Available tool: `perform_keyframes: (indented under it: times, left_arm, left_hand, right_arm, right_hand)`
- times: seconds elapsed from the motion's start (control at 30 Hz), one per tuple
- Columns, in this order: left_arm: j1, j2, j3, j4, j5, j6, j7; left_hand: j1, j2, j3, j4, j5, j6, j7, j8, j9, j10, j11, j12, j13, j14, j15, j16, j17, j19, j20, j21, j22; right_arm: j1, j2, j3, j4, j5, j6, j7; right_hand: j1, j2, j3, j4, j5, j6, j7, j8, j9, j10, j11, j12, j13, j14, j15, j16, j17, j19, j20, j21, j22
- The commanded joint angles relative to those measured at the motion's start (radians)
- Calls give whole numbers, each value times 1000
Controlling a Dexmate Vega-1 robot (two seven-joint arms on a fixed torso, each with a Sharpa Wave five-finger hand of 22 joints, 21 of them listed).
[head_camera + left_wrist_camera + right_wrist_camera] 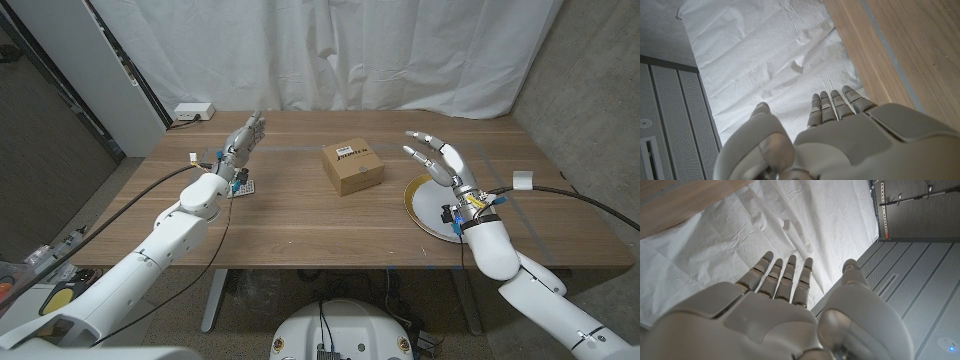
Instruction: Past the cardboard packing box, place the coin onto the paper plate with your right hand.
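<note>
Your right hand (pixel 437 158) hovers with fingers spread, holding nothing, above the plate (pixel 418 205). I cannot make out the coin anywhere. Expect it thin, hard and slippery; pinch it by its rim. The box (pixel 352 166) sits just left; open table lies beyond.

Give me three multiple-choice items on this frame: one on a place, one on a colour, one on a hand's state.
1. Where does the cardboard box stand?
A. on the paper plate
B. near the table's middle, between the two hands
C. at the table's left edge

2. What colour is the paper plate's rim?
A. gold
B. blue
C. red

3. How is the right hand?
A. closed on the box
B. fingers spread, holding nothing visible
C. pressed flat on the plate

Answers: 1 B, the head view shows it mid-table; 2 A, a gold band rings the white centre; 3 B, its fingers are apart above the plate.
</note>
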Motion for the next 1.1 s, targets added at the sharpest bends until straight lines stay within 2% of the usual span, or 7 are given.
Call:
perform_keyframes:
  times: [0.03, 0.1, 0.13, 0.33, 0.6, 0.9, 1.1]
  left_arm:
    - [0, 3, 4, 8, -11, -18, -28]
    - [-6, 8, 5, 12, -7, -20, -35]
    - [-7, 9, 4, 14, -5, -24, -36]
    - [-1, 12, -2, 16, -12, -32, -44]
    - [13, 26, -6, 4, -20, -23, -48]
    - [49, 29, -23, -18, -26, -41, -31]
    - [53, 34, -20, -21, -22, -37, -34]
  left_hand:
    - [6, 4, 1, -4, 1, -6, -1, -1, 4, -4, 1, -1, 5, -4, 1, -2, 4, -3, -42, -2, 3]
    - [7, 5, 1, -4, 1, -7, -1, -1, 4, -3, -1, -1, 5, -5, 1, -2, 4, -4, -41, -2, 3]
    - [7, 5, 1, -4, 1, -7, -1, -1, 4, -4, 0, -1, 5, -5, 0, -3, 4, -5, -41, -3, 3]
    - [8, 6, 0, -4, 0, -7, -2, -2, 4, -4, -1, -1, 5, -6, 2, -3, 4, -6, -41, -3, 3]
    - [8, 7, 0, -5, -1, -6, -1, -1, 4, -3, 1, -1, 5, -9, 3, -3, 4, -9, -38, -4, 3]
    - [9, 9, 0, -5, -2, -3, 1, 0, 4, 4, 4, 2, 5, -10, 3, -3, 4, -10, -38, -4, 3]
    - [9, 10, -1, -5, -2, -3, 1, 0, 4, 3, 3, 1, 5, -10, 3, -3, 4, -11, -38, -4, 3]
  right_arm:
    - [-22, 8, -21, -35, -96, -22, -51]
    - [-26, 9, -22, -42, -134, -31, -72]
    - [-26, 12, -23, -42, -143, -33, -82]
    - [-8, 14, -34, -26, -134, -23, -81]
    - [28, 10, -58, -23, -201, -58, -101]
    - [58, -6, -83, -27, -226, -79, -99]
    - [50, -15, -88, -33, -259, -93, -128]
  right_hand:
    - [13, -6, -3, 8, 6, -6, -1, -8, 5, 6, -1, -3, 3, 23, -21, 9, 4, 25, -28, 6, 3]
    - [12, -9, -5, 10, 7, -9, -2, -11, 5, 11, -2, -2, 3, 36, -24, 12, 5, 38, -32, 10, 3]
    - [11, -9, -5, 13, 8, -13, -4, -14, 5, 17, -6, -2, 3, 58, -40, 18, 6, 53, -36, 14, 3]
    - [-6, -9, -11, 27, 9, -18, -12, -20, 6, 48, -10, 1, 3, 138, -57, 33, 9, 131, -56, 37, 5]
    - [1, -9, -8, 24, 11, -6, -27, -17, 7, 56, -19, 0, 3, 127, -57, 20, 8, 126, -57, 31, 6]
    - [10, -6, -3, 21, 14, 17, -27, -10, 7, 71, -7, 2, 3, 127, -68, 15, 9, 141, -69, 34, 8]
    - [17, -2, 0, 22, 13, 66, -50, 2, 6, 111, -30, 10, 3, 177, -98, 26, 11, 193, -95, 50, 10]
